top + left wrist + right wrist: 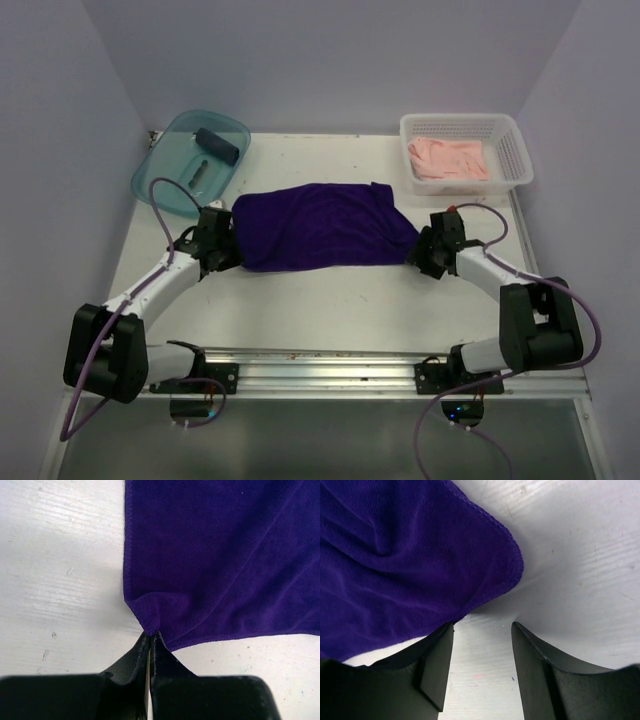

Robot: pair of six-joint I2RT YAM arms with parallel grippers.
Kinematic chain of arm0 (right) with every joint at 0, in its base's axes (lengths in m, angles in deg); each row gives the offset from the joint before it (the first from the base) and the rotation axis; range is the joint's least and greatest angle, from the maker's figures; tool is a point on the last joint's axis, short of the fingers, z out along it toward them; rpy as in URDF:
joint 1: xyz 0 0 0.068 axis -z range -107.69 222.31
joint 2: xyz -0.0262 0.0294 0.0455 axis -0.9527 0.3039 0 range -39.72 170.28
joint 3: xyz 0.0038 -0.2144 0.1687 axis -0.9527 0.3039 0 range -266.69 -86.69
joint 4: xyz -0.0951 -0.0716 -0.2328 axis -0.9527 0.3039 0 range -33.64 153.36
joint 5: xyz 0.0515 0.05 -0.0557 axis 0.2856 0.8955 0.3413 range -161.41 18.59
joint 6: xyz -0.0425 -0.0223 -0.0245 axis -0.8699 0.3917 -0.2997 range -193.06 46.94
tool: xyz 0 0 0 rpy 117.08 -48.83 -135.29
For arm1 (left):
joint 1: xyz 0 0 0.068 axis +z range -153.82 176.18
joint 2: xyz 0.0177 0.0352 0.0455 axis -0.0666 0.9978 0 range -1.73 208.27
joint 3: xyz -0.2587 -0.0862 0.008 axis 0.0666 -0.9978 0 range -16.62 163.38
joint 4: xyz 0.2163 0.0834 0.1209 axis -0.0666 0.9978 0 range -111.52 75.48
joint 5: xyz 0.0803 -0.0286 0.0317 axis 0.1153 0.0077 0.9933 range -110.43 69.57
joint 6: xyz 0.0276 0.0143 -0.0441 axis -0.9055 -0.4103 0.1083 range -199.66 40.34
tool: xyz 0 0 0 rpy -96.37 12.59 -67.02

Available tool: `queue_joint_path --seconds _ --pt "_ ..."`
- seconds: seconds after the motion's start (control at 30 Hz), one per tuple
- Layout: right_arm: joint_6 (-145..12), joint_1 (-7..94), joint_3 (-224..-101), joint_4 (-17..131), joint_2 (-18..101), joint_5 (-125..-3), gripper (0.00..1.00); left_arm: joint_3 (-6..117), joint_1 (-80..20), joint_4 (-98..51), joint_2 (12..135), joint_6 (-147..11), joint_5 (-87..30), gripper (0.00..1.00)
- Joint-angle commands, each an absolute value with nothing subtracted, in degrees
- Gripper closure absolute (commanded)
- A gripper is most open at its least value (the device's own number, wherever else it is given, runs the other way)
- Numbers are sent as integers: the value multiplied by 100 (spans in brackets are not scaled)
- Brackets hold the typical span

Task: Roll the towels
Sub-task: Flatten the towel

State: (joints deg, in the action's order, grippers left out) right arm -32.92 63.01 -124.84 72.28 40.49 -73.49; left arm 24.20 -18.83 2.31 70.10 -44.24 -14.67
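While the purple towel (318, 228) lies spread out in the middle of the table (330, 310), the left gripper (150, 639) is pinched tight on its near left corner. The right gripper (482, 627) sits at the towel's right end with its two fingers apart and nothing between them. The cloth's edge lies right by one finger. The dark blue towel (220, 146) is rolled up in the blue tub (158, 190) at the far left. The pink towel (450, 158) lies crumpled in the white basket (512, 150) at the far right.
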Motion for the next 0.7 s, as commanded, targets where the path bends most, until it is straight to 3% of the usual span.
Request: queue_joint_path --seconds 0.0,0.43,0.5,0.6,0.63,0.67 --pt "-3201 6484 -12729 6691 4263 -7246 47 2548 -1850 221 7051 -4327 -1489 100" --pt "-3175 6906 -12835 6304 4633 -6912 53 2645 -1850 230 7130 -4380 -1560 100" --pt "-3175 6915 -12844 6348 4642 -6965 59 2653 -1850 230 7130 -4397 -1586 100" --pt "-3184 6923 -12870 6436 4581 -6974 86 2723 -1850 256 7095 -4397 -1630 100" --pt "-3184 6915 -12913 6479 4528 -6974 100 2758 -1850 299 7069 -4397 -1647 100" --pt "-3201 6923 -12957 6549 4449 -6982 100 2872 -1850 343 7052 -4441 -1613 100"
